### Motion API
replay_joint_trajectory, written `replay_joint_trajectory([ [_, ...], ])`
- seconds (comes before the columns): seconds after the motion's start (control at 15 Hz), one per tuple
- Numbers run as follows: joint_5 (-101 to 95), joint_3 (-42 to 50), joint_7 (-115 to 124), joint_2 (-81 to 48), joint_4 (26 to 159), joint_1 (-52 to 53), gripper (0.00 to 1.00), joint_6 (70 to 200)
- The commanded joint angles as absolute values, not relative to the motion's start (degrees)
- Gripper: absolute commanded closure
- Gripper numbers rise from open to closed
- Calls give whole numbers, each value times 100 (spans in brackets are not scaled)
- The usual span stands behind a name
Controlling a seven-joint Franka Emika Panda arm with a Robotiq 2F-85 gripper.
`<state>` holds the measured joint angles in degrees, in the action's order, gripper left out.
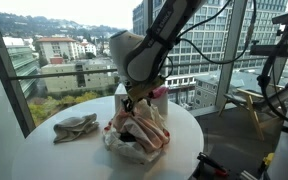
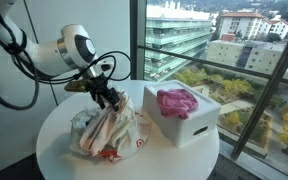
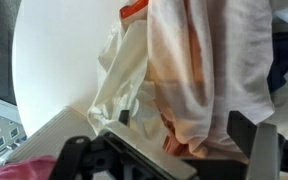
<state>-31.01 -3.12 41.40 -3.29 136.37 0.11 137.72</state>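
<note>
Round white table (image 2: 52, 138), crumpled pale cloth (image 2: 109, 135) beneath wide-spread gripper (image 2: 111, 100).

A round white table (image 1: 44, 155) fills the lower frame. Tall windows (image 1: 64, 50) behind admit soft daylight, showing city buildings (image 2: 239, 25).

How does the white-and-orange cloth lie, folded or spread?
Neither: the cloth lies crumpled in a heap on the table, below the open gripper.

No readable writing in any view.
The red patches on the crumpled white bundle (image 2: 109, 135) on the tabletop (image 2: 52, 142) cannot be made out as letters (too blurred and folded). The white box (image 2: 182, 118) shows plain sides, and the buildings (image 2: 179, 30) outside the window carry no legible sign.
</note>
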Motion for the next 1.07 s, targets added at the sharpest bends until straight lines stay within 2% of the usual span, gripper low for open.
replay_joint_trajectory([
  [0.0, -2279, -228, 2996, -241, 14459, 34, 0, 14820],
  [0.2, -1804, -230, 2260, 51, 15247, 79, 0, 15309],
  [0.47, -2085, -123, 2049, -9, 15823, 26, 0, 15946],
  [0.73, -3996, 219, 2985, -291, 15831, -61, 0, 17090],
  [0.8, -4473, 333, 3167, -268, 15830, -53, 25, 17237],
  [0.87, -4987, 437, 3430, -268, 15818, -65, 27, 17338],
  [1.0, -5718, 587, 3885, -265, 15807, -93, 44, 17475],
])
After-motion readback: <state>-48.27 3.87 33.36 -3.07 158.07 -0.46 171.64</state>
